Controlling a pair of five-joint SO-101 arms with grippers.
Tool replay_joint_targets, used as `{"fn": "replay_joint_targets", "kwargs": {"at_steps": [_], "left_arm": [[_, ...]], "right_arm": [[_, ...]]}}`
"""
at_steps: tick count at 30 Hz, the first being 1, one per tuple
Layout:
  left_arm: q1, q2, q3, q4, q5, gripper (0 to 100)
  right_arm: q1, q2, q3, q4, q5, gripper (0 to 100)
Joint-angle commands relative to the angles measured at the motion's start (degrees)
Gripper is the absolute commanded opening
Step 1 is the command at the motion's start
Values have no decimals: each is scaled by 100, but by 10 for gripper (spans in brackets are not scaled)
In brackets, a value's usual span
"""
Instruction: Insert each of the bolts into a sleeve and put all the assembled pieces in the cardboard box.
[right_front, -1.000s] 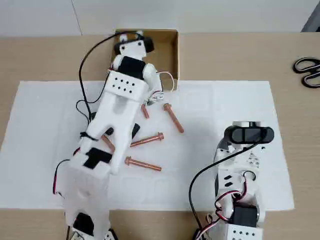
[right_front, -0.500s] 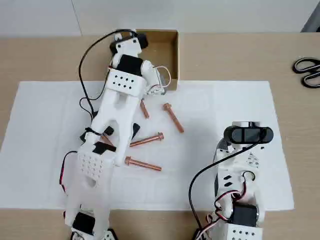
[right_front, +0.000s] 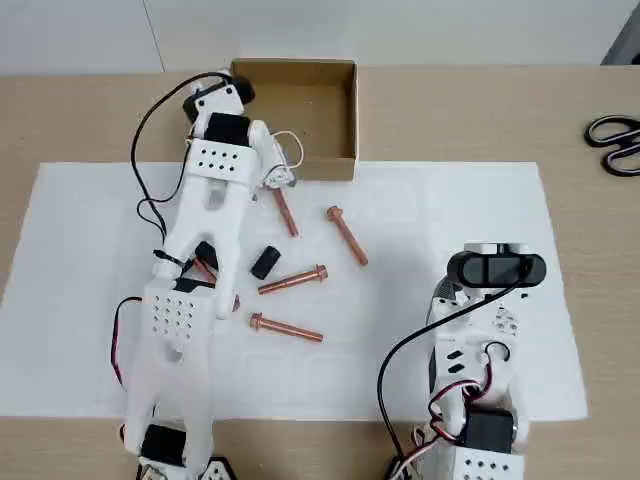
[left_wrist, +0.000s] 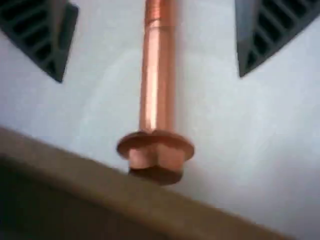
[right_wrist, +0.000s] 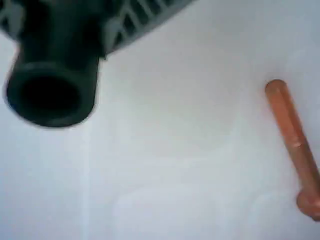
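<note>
left claw (left_wrist: 150, 74): spread wide, its two ribbed dark fingers (left_wrist: 40, 35) standing on either side of a bolt's shaft, with white paper showing between each finger and the copper; it hangs at the front wall of the cardboard box (right_front: 345, 120), toward the box's left front corner.
straddled bolt (left_wrist: 157, 100): flat on the paper, flanged head just beside the box's front wall, shaft running away from the box; whether head and wall touch I cannot tell.
right claw (right_wrist: 65, 40): pinching the held sleeve, well apart from the box, off past its right front corner.
held sleeve (right_wrist: 50, 95): black, raised over the paper, open bore facing the wrist camera.
lone bolt (right_wrist: 294, 142): on the paper, apart from the held sleeve; which of the bolts it is I cannot tell.
loose sleeve (right_front: 264, 262): black, on the paper, farther from the box than the straddled bolt, near that bolt's tip.
second bolt (right_front: 346, 236): near the box's right front corner, head toward the box, slanting away.
third bolt (right_front: 292, 280): beyond the loose sleeve from the box, lying roughly along the line of the front wall.
fourth bolt (right_front: 286, 328): farthest of the bolts from the box.
paper sheet (right_front: 450, 200): white, its far edge meeting the box's front wall.
scissors (right_front: 615, 142): on the bare table (right_front: 450, 110), well to the right of the box.
</note>
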Motion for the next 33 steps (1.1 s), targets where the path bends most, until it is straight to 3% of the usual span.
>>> {"fn": "replay_joint_targets", "kwargs": {"at_steps": [1, 17, 19, 22, 26, 33], "left_arm": [[9, -53, -180, -264, -35, 217], [0, 721, -233, -325, -35, 214], [9, 721, -233, -308, -35, 171], [18, 747, -180, -308, -35, 20], [26, 695, -251, -193, -35, 6], [123, 686, -1947, 738, -97, 6]], "right_arm": [[40, -110, -26, -101, -44, 10], [57, -110, -18, -101, -44, 10], [57, -110, -18, -101, -44, 10], [57, -110, -18, -101, -44, 10], [66, -110, -18, -101, -44, 10], [31, -110, -18, -101, -26, 10]]}}
